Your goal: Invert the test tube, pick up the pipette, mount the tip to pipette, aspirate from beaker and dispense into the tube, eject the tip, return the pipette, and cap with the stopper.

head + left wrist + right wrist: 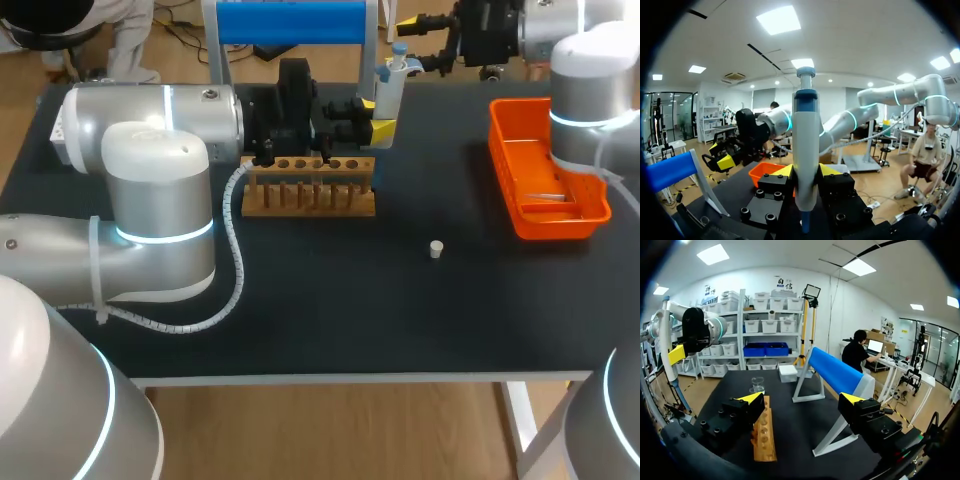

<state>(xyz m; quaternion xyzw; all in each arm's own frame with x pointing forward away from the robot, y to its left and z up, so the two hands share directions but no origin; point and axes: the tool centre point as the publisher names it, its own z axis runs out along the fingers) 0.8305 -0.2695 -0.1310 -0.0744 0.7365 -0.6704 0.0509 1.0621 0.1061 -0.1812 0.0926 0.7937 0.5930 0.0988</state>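
Observation:
The pipette (393, 82), white with a blue top, stands upright in my left gripper (376, 118), which is shut on its body behind the wooden tube rack (310, 187). In the left wrist view the pipette (806, 145) rises between the yellow fingertips (781, 171). My right gripper (422, 46) hangs open and holds nothing, high over the table's far edge, right of the pipette. In its own view the right gripper (802, 399) looks down along the rack (764, 435) toward a glass beaker (758, 385). A small white stopper (436, 249) lies on the mat. I cannot make out a test tube.
A blue-topped stand (290, 24) sits at the back of the table behind the rack. An orange tray (592, 205) lies at the right side under my right arm. My left arm's large elbow (160, 190) covers the table's left part.

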